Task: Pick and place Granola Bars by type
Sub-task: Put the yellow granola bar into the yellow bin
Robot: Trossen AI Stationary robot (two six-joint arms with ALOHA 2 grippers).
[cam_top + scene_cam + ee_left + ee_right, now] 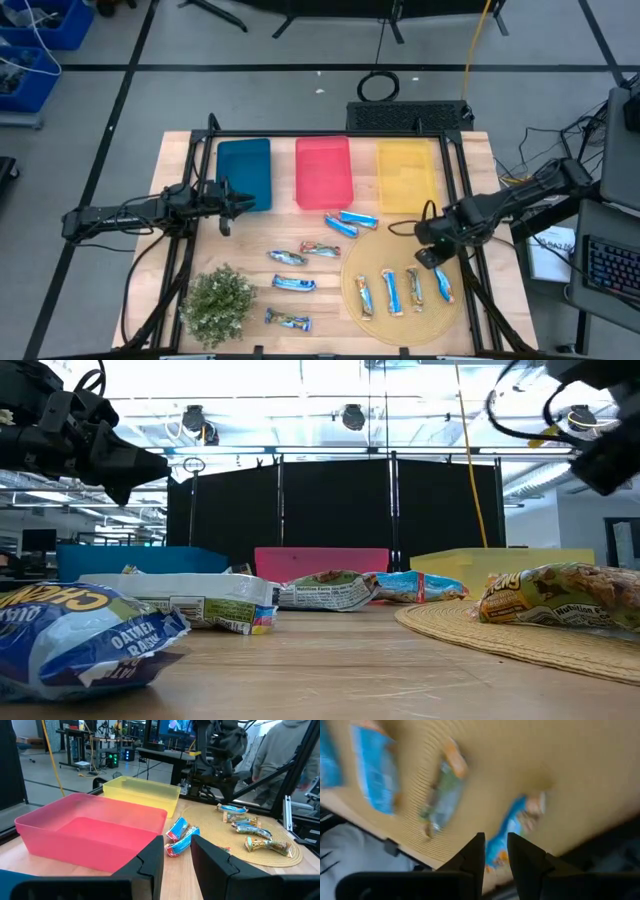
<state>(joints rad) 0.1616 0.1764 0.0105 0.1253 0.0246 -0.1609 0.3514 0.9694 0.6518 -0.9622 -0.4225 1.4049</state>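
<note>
While the right hand [432, 252] hangs over the edge of the round straw mat [455, 310], the bars [402, 291] on that mat lie just in front of it and below it. Four bars are seen there, side by side. Each one has its long side pointing from the near edge of the desk [180, 180] toward the trays. The bar at the end of the row [443, 286] is the closest to the right hand. In the right wrist view, that bar [512, 830] is seen just past the fingers [472, 855], a bit to one side. The fingers are set close together with only a thin gap, and nothing is held between them. It is judged that the hand must be opened wider and turned across the bar's short side before it can be picked up.

The left hand [232, 203] waits beside the blue tray [244, 170], above the desk. Its fingers [150, 862] are also close together and empty. Six more bars lie on the bare wood between the two arms. Two of them [350, 222] lie just below the red tray [323, 170] and the yellow tray [406, 172]. The others lie near the green plant [218, 302]. These loose bars are nearer to the left hand. The mat bars are nearer to the right hand, so the right arm is judged to be the better one for them.
</note>
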